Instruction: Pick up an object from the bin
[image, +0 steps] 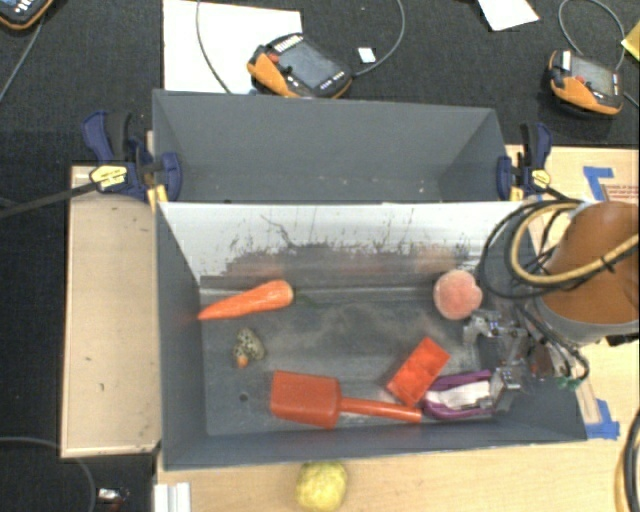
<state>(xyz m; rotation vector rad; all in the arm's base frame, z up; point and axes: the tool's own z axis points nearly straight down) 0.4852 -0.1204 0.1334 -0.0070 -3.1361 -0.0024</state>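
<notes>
Our hand (503, 378) hangs low at the front right of the bin (330, 150), at one end of the purple thing (455, 385) (probably lined up to grasp it). We cannot tell whether it is apart or clamped.

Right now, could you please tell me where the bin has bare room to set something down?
Bare: mid-floor between the carrot, pink ball and red block; also the lower-left corner beside the speckled lump. Crowded: lower right, where red scoop, purple thing and pincer bunch.
</notes>
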